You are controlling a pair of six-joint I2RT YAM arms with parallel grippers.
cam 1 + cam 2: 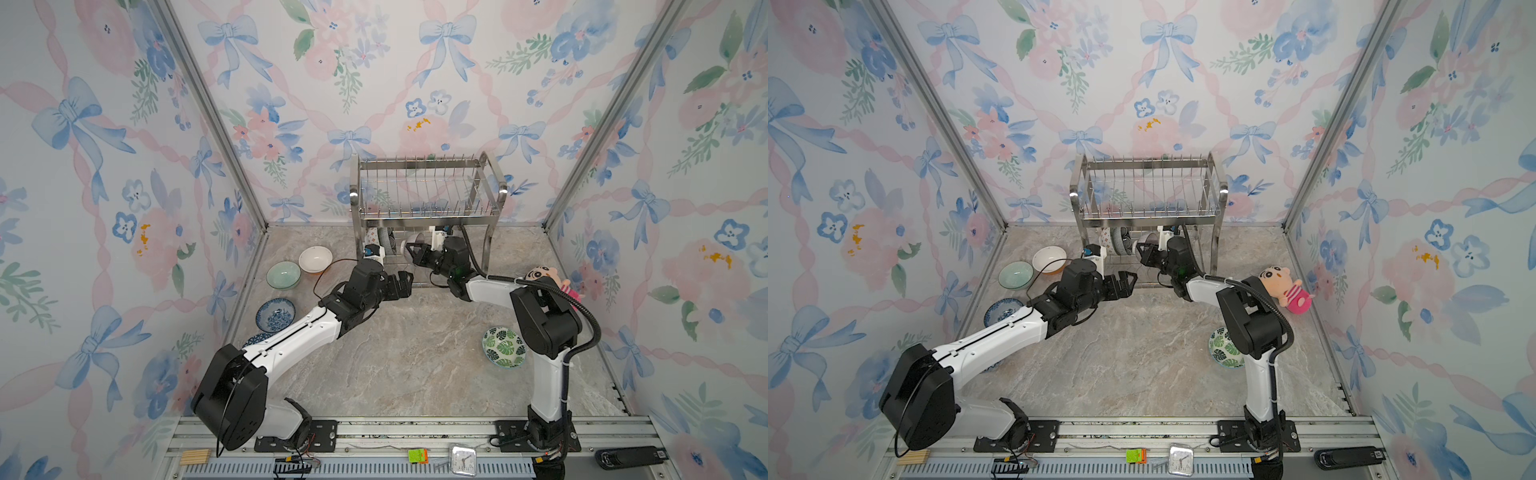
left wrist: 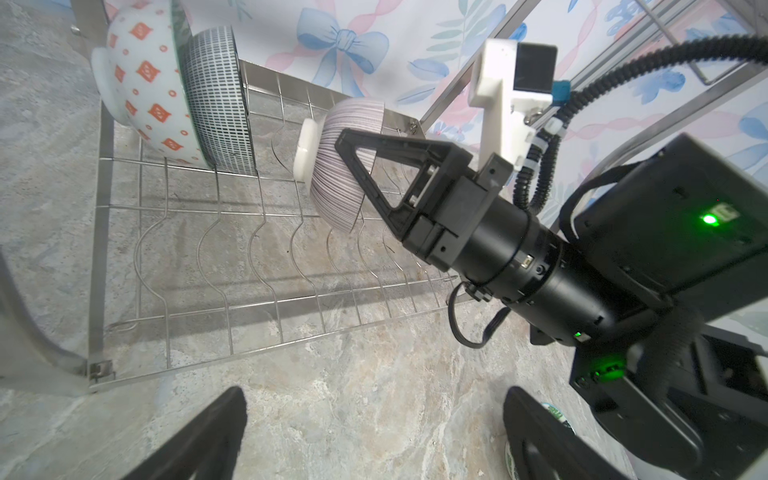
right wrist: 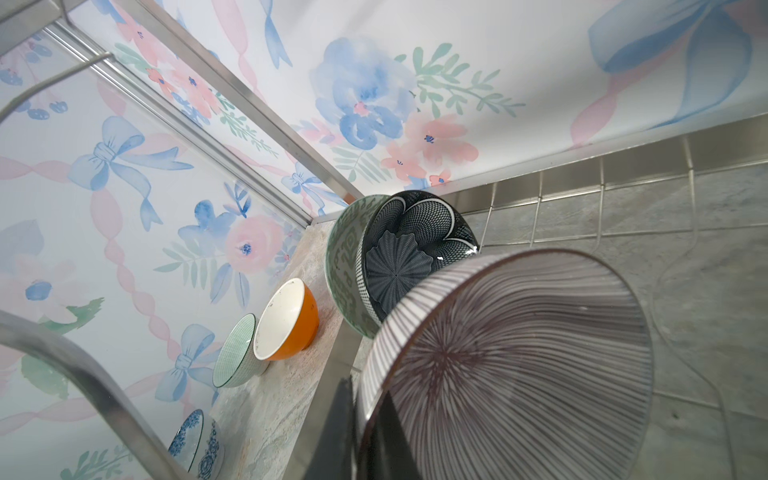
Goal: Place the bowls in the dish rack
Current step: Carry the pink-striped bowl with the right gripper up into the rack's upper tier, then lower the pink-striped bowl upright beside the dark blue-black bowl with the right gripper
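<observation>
The steel dish rack (image 1: pixel 428 195) (image 1: pixel 1150 187) stands at the back wall. My right gripper (image 1: pixel 415 251) (image 3: pixel 365 436) reaches into its lower tier and is shut on the rim of the pink-striped bowl (image 2: pixel 336 166) (image 3: pixel 519 365), which is tilted on edge over the wires. Two bowls stand on edge further along the tier: green geometric (image 3: pixel 345 257) and navy petal (image 3: pixel 415 249). In front of the rack my left gripper (image 1: pixel 405 284) (image 2: pixel 374 399) hangs open over bare table. Orange-and-white (image 1: pixel 315 258), pale green (image 1: pixel 283 275), blue floral (image 1: pixel 275 314) and green leaf (image 1: pixel 503 347) bowls sit on the table.
A pink plush doll (image 1: pixel 552 278) lies by the right wall, behind my right arm. A small clock (image 1: pixel 463 459) and an orange-green block (image 1: pixel 417 456) rest on the front rail. The rack's tube legs (image 1: pixel 486 253) flank the right gripper.
</observation>
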